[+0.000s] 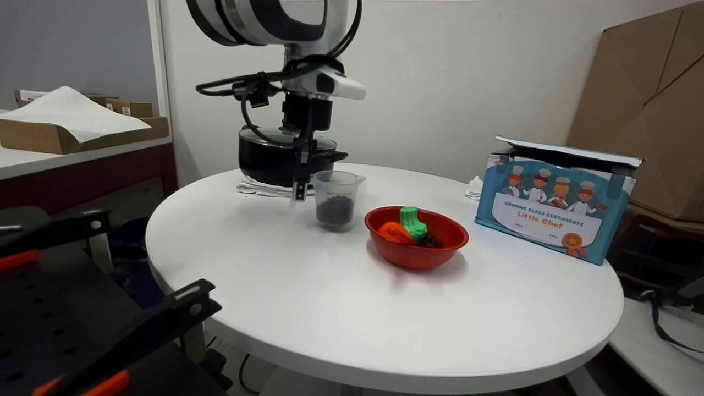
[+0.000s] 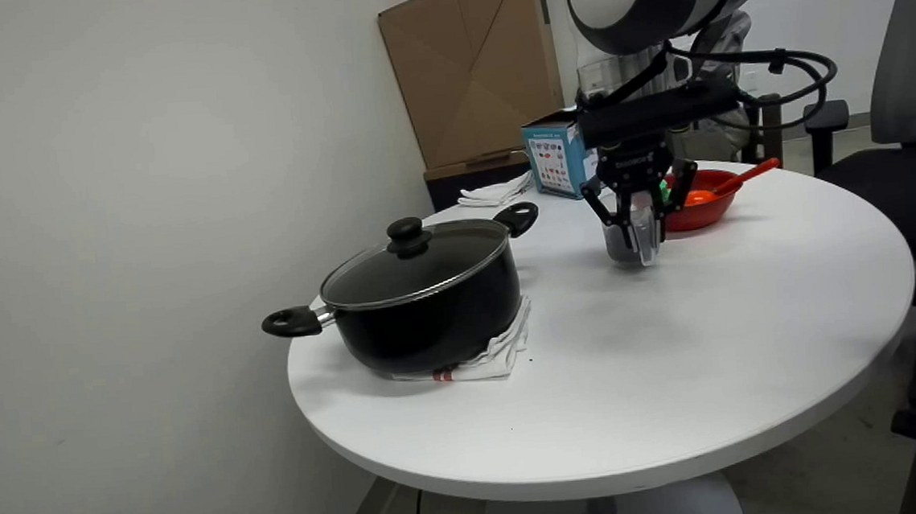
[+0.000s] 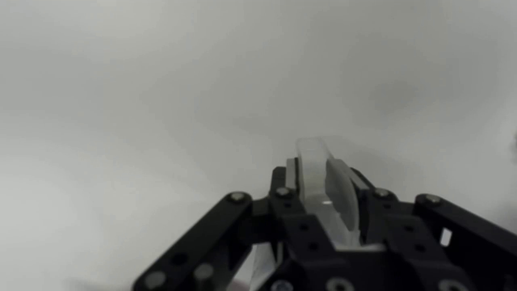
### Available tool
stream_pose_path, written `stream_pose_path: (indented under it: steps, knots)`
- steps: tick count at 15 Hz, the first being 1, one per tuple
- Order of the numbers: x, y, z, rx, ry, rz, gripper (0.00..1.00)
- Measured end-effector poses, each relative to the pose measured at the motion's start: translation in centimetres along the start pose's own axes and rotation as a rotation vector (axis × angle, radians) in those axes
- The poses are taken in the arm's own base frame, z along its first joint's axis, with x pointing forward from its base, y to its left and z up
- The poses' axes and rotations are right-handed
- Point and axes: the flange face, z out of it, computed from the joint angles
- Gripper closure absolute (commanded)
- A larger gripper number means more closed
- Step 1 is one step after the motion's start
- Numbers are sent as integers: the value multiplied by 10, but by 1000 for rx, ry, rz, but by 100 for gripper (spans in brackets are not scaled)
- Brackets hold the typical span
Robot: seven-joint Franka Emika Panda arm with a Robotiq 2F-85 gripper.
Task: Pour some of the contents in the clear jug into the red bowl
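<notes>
The end effector (image 3: 314,166) is pinching the handle (image 3: 316,180) of the jug (image 1: 336,190): low in the wrist view, right of centre, the clear strip is running between the two pads (image 3: 291,173), apparently touching both. In an exterior view the jug is standing upright, just left of centre. Its base is seemingly meeting the surface (image 1: 308,308), though I am not ruling out a slight gap.

The contents (image 1: 336,210), dark and grainy, are lying in the lower part, leaving headroom. Reading of the grip: holding by the handle is probably leaving the top unobstructed and the jug unsqueezed. The spout (image 1: 360,179) is pointing right in the frame, to the bowl's side, opposite the handle, presumably so that one tilt will serve.

The bowl (image 1: 416,256) is sitting to the lower right of the jug, near but apart, likely for a short carry. It is holding an orange piece (image 1: 397,233), a green piece (image 1: 412,222) and dark bits (image 1: 430,241); I am not managing to tell whether those match the contents, so I am leaving open whether any pouring is done.

The pot (image 2: 426,324) is resting lidded on a folded cloth (image 2: 498,352), left of centre in an exterior view; the cloth is probably shielding the surface, and this spot is keeping the pot out of the jug-to-bowl path.
</notes>
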Motion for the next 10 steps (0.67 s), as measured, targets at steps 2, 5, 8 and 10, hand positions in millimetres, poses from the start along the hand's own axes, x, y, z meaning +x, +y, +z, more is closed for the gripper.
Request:
stream_pose_path:
  steps: [2,5,8,10]
  knots:
    - [16,5,-13,22,4,31,86]
    - [48,20,-36,66,-34,106,86]
    - [78,35,-52,120,-101,193,86]
    - [92,40,-59,173,-158,242,86]
